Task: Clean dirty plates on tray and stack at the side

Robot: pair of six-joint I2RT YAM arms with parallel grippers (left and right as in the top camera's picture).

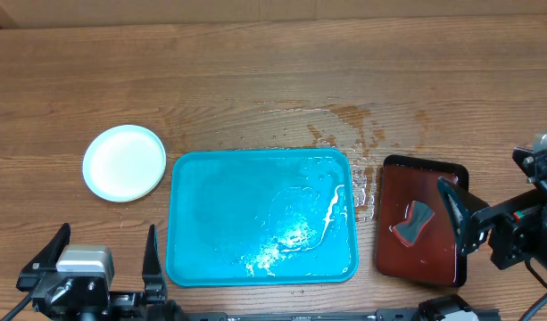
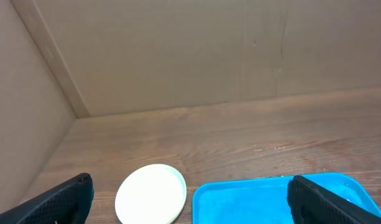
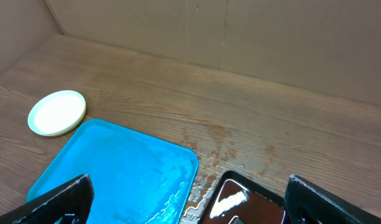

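The plates (image 1: pixel 124 162) stand as one stack on the table left of the tray; the top one is clean white with a pale rim. The stack also shows in the left wrist view (image 2: pixel 150 194) and the right wrist view (image 3: pixel 56 112). I cannot tell how many are in it. The turquoise tray (image 1: pixel 193 178) (image 2: pixel 240 199) (image 3: pixel 103 162) holds no plates and is wet and glistening. My left gripper (image 1: pixel 105 239) (image 2: pixel 193 205) is open and empty at the front left. My right gripper (image 1: pixel 484 183) (image 3: pixel 193 202) is open and empty beside the right edge.
A dark red-brown tray (image 1: pixel 425 178) (image 3: pixel 252 199) lies right of the turquoise tray with a grey sponge (image 1: pixel 414 223) on it. Water and reddish stains (image 1: pixel 349 125) spread on the wood behind and between the trays. Cardboard walls enclose the table.
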